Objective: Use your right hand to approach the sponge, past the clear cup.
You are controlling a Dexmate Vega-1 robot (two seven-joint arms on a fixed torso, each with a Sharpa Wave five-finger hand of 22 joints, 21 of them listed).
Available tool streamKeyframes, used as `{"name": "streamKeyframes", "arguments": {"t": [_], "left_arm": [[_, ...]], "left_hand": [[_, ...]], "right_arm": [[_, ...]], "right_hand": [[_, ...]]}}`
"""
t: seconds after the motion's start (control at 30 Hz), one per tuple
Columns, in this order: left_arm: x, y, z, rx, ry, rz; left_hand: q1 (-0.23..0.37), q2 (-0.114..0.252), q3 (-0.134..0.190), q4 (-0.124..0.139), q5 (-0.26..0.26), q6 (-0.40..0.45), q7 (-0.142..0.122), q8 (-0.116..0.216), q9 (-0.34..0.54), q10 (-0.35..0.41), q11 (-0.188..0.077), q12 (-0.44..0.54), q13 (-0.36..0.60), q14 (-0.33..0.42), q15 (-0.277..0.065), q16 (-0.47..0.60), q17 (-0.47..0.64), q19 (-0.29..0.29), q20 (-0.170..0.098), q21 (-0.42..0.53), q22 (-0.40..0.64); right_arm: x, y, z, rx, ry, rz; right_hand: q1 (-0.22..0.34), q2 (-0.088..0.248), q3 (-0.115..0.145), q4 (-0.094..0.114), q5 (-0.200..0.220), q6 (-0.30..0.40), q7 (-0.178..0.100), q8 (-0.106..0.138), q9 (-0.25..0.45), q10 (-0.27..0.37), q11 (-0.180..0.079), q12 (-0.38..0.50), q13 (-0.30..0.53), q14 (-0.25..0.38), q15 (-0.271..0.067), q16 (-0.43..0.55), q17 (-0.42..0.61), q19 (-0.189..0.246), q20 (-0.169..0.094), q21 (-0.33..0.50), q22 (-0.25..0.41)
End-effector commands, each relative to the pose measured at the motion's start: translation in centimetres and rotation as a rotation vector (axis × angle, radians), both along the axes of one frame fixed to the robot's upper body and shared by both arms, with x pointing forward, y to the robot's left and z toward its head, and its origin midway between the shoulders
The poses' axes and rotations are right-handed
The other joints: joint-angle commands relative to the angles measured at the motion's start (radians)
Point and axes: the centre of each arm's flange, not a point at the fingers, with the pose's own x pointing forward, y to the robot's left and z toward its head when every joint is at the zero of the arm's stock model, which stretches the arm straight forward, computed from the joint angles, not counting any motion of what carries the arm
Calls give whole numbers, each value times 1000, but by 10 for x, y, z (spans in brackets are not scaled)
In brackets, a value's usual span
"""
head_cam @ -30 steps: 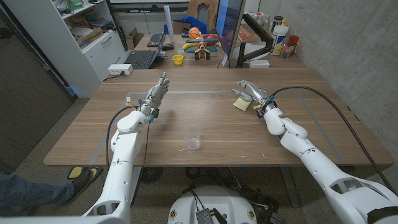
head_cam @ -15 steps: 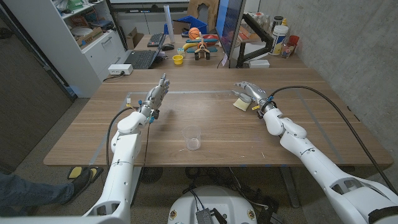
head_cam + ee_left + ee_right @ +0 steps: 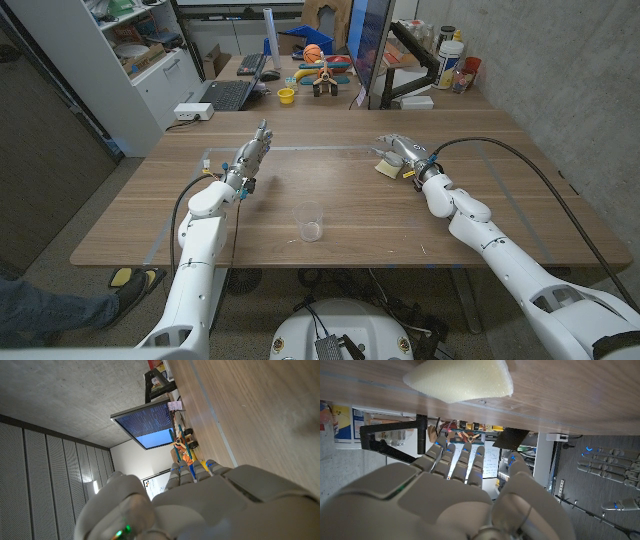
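1. A wooden table [image 3: 350,215] with a plank-grain top carries everything; a pale line runs across its far part, showing in the left wrist view too.
2. A clear cup [image 3: 310,223] stands upright on it near the front edge, about midway between the two arms.
3. A pale yellow sponge [image 3: 386,167] lies on the table's far right part, well apart from the cup; the right wrist view shows its wedge-shaped body [image 3: 461,380] resting on the wood.
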Motion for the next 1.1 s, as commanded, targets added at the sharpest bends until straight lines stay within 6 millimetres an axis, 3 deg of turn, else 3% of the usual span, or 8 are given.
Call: {"name": "streamKeyframes", "arguments": {"t": [0.03, 1.1], "left_arm": [[0, -1, -1, 6, 6, -2], [5, -6, -1, 6, 15, -7]], "left_hand": [[5, 7, -10, 1, -2, 6, 0, 2, 4, 0, -3, 0, 5, -8, -3, 3, 6, -8, -2, 4, 1], [7, 9, -14, 2, -4, 7, -1, 1, 4, -4, -3, -2, 5, -10, -3, 3, 6, -13, 1, 4, 2]], "right_arm": [[2, -2, -1, -16, 14, -23], [11, -3, -5, -49, 56, -41]], "right_hand": [[-2, -4, 4, -2, 2, 0, 1, 0, 1, 2, 7, -4, 3, -3, -20, 2, 1, -1, -27, -4, 2], [-10, -2, 4, 0, 1, 3, -2, 4, 2, 1, 14, -2, 3, -7, -19, 3, 1, -3, -22, -20, 2]]}}
